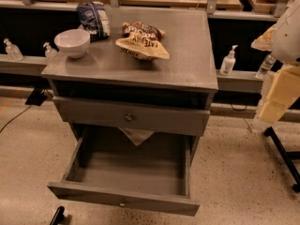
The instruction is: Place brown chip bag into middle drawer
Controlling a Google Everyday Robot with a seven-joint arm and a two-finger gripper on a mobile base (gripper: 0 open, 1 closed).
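The brown chip bag lies on top of the grey cabinet, near the middle and toward the back, with its tan side and white lettering showing. The middle drawer is pulled far out below, its grey box holding only a tan scrap; its small knob sits on the front. My gripper hangs at the right edge of the view, off the cabinet's right side, higher than the cabinet top and well away from the bag.
A white bowl and a blue-and-white bag sit on the cabinet's left. The upper drawer with brass knob is slightly out; a tan scrap lies in the open drawer below it. Pump bottles stand on the ledge behind. Black stand legs are at right.
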